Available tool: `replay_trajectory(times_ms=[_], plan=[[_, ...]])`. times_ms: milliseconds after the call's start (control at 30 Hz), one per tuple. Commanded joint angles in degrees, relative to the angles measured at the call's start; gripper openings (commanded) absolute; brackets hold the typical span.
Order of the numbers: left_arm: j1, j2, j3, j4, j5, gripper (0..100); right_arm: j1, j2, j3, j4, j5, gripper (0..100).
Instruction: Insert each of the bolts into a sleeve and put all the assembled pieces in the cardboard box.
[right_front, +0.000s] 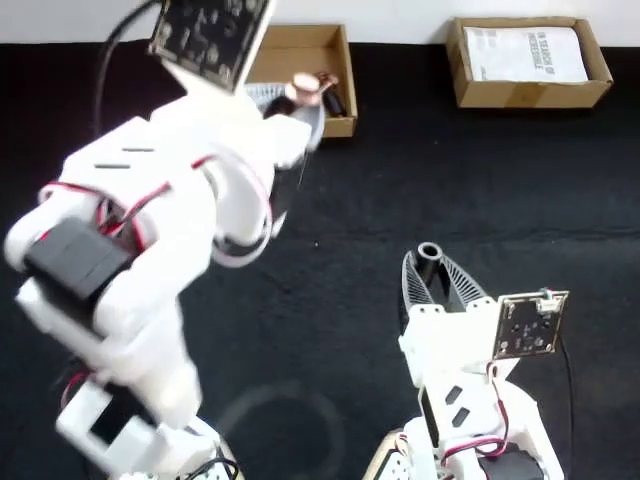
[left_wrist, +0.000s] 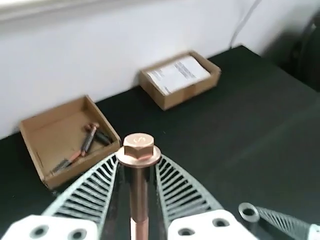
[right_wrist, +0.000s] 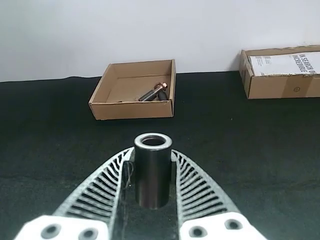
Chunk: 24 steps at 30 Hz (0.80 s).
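Okay, left tool (left_wrist: 138, 161) is clamped on the bolt (left_wrist: 140, 146), held up toward the cardboard box (right_wrist: 131, 107); right tool (right_wrist: 152, 151) grips the sleeve (right_wrist: 152, 175) well apart, over the tabletop (right_front: 500, 180). I'd bring shank and bore onto one axis first, then push slowly.

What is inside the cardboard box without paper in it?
A few assembled bolt-and-sleeve pieces lie in the cardboard box. Their count is unclear; in the high view the left arm covers part of the box.
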Motion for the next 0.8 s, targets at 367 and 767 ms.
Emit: replay_trajectory(times_ms=[367,767], plan=[[6.64,-19.82,44.53,-21.98,0.00,1,-0.75,0.04,7.08,-5.32,0.70,0.6],[12.35,-19.82,66.42,-52.66,15.82,1,-0.40,-0.31,6.55,-5.41,0.79,0.6]])
